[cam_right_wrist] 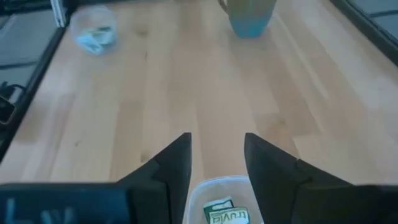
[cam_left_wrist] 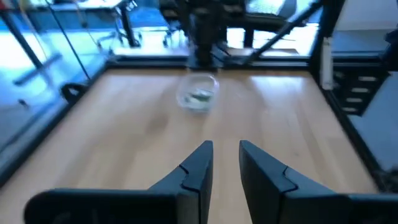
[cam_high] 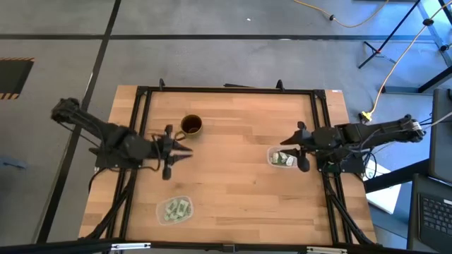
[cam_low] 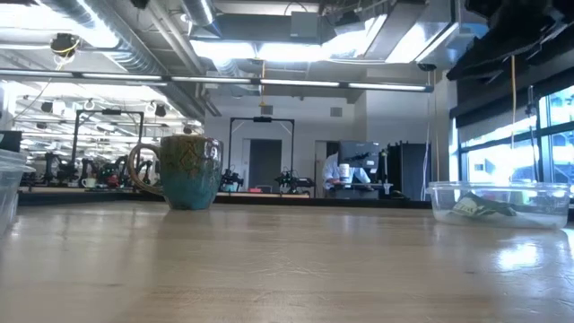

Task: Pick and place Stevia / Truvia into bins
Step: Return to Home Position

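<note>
Stevia / Truvia sachets [cam_high: 174, 209] lie heaped in the left-side bin [cam_high: 159, 211], which stands near the front edge of the surface [cam_high: 233, 183] on the left arm's side. More green and white sachets lie in the right-side bin [cam_high: 271, 157], across the wood on the right arm's side.

The right hand [cam_high: 284, 147] hangs over the right-side bin. Its wrist view shows the bin's clear rim below and between the two dark fingers [cam_right_wrist: 177, 155], with one sachet printed "truvia" [cam_right_wrist: 225, 215] lying flat inside. The fingers are partly open and hold nothing.

The left hand [cam_high: 185, 151] sits above bare wood near the brown mug [cam_high: 191, 125], apart from it. Its fingers [cam_left_wrist: 198, 167] stand with only a narrow gap between them, and nothing is in that gap. The left-side bin and its sachets lie well apart from this hand, nearer the front edge. The hand points across the surface at the right-side bin.

In the low view the mug stands upright, and the right-side bin rests flat on the wood with a sachet lying on its floor.
</note>
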Robot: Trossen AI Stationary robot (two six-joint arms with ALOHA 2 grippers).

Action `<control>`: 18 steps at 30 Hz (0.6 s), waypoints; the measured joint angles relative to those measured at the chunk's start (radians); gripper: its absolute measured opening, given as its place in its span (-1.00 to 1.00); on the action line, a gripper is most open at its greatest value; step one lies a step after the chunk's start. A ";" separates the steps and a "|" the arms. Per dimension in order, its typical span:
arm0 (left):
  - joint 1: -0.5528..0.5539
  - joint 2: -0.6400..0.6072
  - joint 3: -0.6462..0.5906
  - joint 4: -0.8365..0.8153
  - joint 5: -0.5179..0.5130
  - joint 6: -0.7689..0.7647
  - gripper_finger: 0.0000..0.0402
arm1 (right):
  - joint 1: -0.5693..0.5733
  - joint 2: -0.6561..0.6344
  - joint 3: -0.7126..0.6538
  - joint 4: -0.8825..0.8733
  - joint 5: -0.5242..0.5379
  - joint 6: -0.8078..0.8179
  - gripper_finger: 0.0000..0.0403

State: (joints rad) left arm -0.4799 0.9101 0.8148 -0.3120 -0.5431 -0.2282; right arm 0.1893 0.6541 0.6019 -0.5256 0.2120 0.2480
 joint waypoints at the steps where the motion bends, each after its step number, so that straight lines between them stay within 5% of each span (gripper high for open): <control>1: 0.030 -0.019 0.000 -0.003 0.016 0.030 -0.64 | -0.013 -0.019 -0.018 0.017 -0.018 -0.018 -0.25; 9: 0.194 -0.189 -0.032 -0.057 0.101 0.081 -0.64 | -0.137 -0.173 -0.150 0.148 -0.124 -0.123 -0.25; 18: 0.228 -0.442 -0.318 0.166 0.146 0.113 -0.64 | -0.227 -0.327 -0.205 0.158 -0.220 -0.159 -0.25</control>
State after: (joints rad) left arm -0.2520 0.4676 0.4970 -0.1457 -0.3969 -0.1151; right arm -0.0377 0.3269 0.3967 -0.3673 -0.0082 0.0891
